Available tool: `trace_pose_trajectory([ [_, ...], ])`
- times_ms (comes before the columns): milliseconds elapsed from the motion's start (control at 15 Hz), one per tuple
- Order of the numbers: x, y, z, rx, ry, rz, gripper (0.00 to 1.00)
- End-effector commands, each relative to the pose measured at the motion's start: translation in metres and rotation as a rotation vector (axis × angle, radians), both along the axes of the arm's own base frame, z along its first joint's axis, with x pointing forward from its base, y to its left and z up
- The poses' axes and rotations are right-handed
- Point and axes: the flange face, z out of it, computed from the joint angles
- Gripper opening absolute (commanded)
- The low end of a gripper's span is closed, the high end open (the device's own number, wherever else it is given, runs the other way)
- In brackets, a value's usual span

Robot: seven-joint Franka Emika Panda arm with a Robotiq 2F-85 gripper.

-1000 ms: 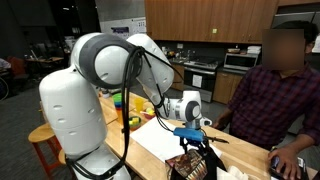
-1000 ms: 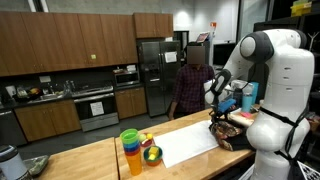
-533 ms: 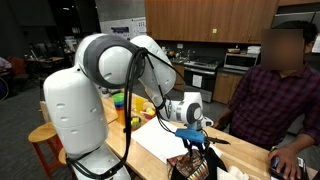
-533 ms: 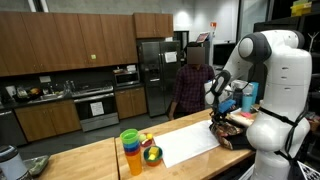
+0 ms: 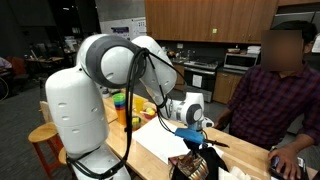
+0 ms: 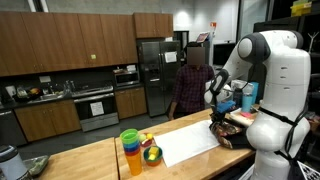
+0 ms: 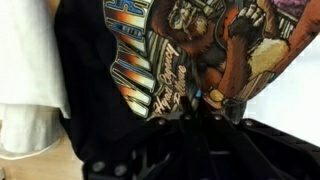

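Counter: a long wooden counter (image 6: 90,165) runs across the kitchen lab and carries everything below.
Stack of cups: a stack of cups (image 6: 131,152), green on top with blue, red and orange under it, stands upright near the counter's left end in an exterior view.
Bowl: a bowl (image 6: 151,155) with something yellow-green in it sits just beside the cups, at their 3 o'clock.
White sheet: a white sheet (image 6: 185,145) lies flat at 3 o'clock from the bowl; its far edge reaches the dark cloth.
Person: a person (image 6: 190,85) in a plaid shirt stands behind the counter, at 12 o'clock from the sheet.
Arm: the white arm (image 6: 262,60) bends down over the counter's right end.
Gripper: the gripper (image 6: 219,118) points straight down, its tips on the cloth; I cannot tell whether the jaws are together or pinching fabric.
Black printed cloth: the black printed cloth (image 6: 228,133) lies crumpled at 3 o'clock from the sheet, directly under the gripper; the wrist view shows its colourful print at 12 o'clock.
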Motion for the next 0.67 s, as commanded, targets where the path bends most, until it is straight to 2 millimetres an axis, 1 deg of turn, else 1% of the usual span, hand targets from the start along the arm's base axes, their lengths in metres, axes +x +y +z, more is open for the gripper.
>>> trace_pose_trajectory([
  [0,0.002,-0.008,0.01,0.053,-0.017,-0.017,0.02],
  [133,0.003,-0.013,0.027,0.07,-0.008,0.0,0.02],
  [333,0.003,-0.022,0.07,0.041,0.039,0.047,0.02],
  [467,0.001,-0.025,0.109,0.024,0.058,0.07,0.02],
  [600,-0.003,-0.028,0.156,-0.031,0.052,0.089,0.02],
])
